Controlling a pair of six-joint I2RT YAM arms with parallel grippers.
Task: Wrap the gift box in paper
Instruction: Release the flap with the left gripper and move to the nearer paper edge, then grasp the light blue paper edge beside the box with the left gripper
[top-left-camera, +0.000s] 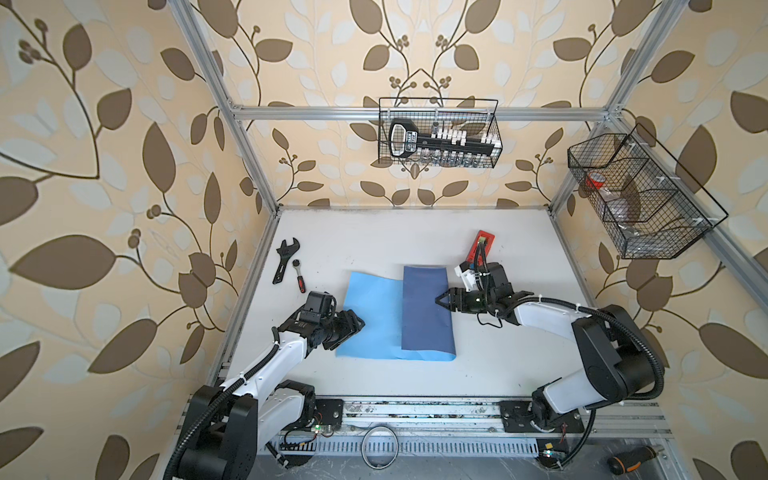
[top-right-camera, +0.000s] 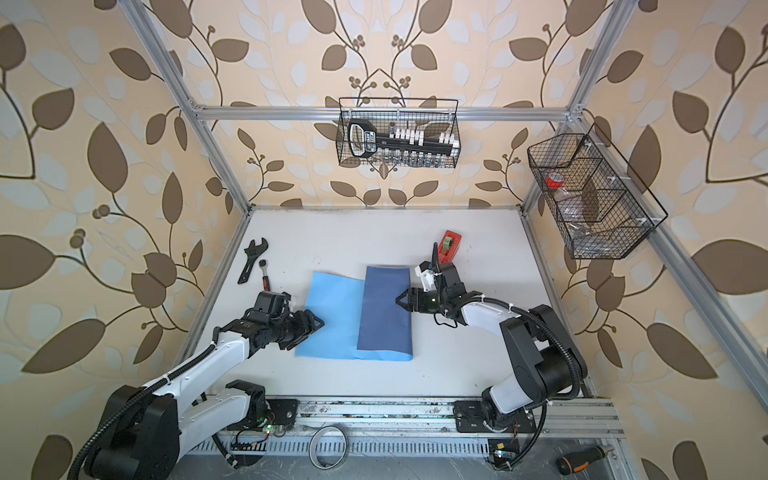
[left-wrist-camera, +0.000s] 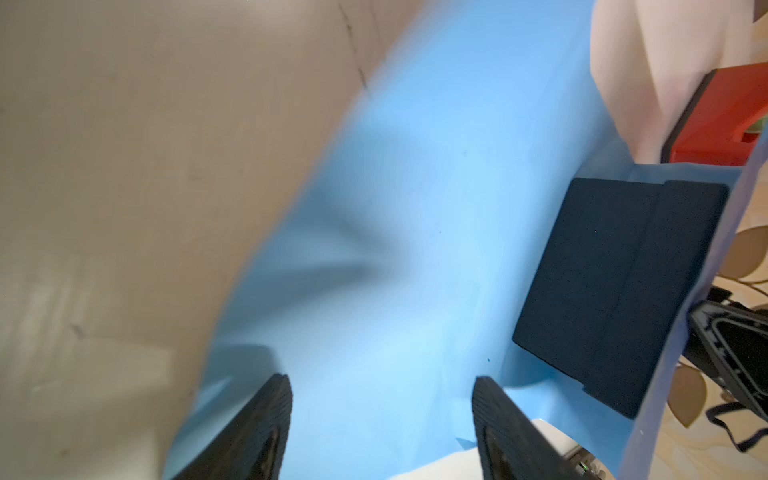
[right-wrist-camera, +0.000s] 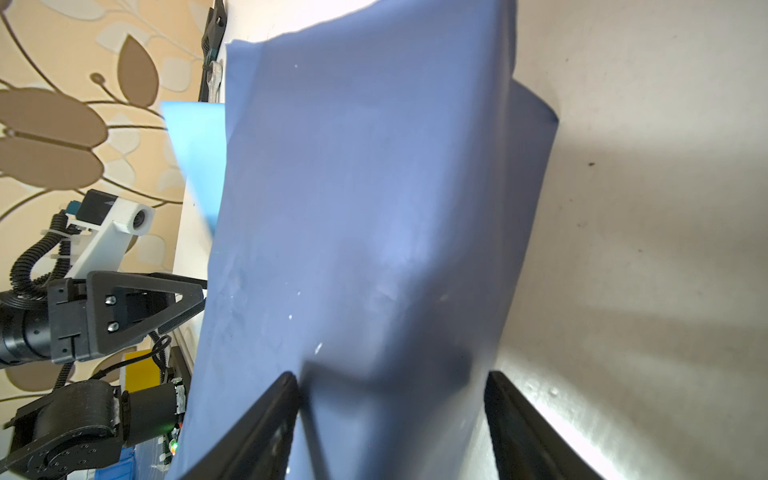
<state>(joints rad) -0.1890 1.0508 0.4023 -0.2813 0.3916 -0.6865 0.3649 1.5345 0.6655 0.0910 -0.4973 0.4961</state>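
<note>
The paper (top-left-camera: 372, 316) half folded over box (left-wrist-camera: 615, 291)
Looks thin, limp, crease-prone; best pinched at free edge nearest table's (top-left-camera: 374, 237) left; left tool (top-left-camera: 358, 323) and right tool (top-left-camera: 441, 300) gape, holding nothing.

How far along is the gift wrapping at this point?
Done: one side of the paper is folded, dark face up, over the gift box. In hand: open left gripper at the unfolded light-blue side; open right gripper at the fold. Left: second fold, ends, taping.
</note>
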